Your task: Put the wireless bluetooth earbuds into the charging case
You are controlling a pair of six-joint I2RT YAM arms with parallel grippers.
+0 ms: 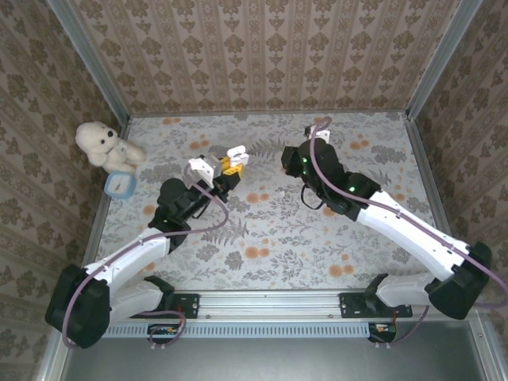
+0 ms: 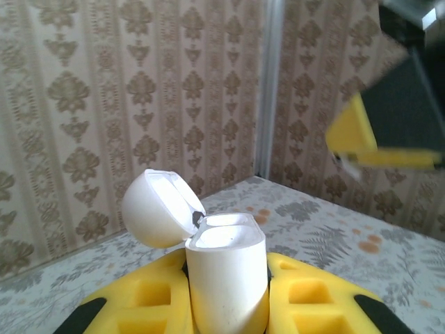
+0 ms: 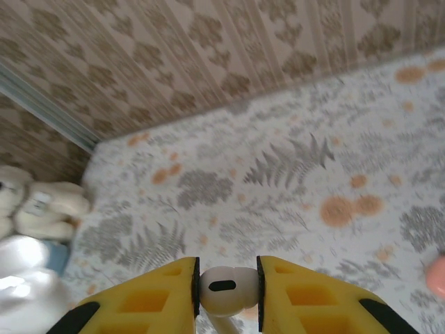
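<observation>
left gripper [image 2: 227,309] clamps white case [image 2: 227,268] — lid open; right gripper [image 3: 228,291] pinches glossy white earbud [image 3: 225,284]

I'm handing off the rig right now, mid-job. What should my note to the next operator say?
Left gripper: shut on the charging case, held upright, lid flipped open.
Right gripper: shut on a white earbud, off to the case's right and apart from it.
Done: case open and one earbud picked up.
Left: carry the earbud over the open case and seat it. I cannot tell whether the case already holds a bud.
</observation>
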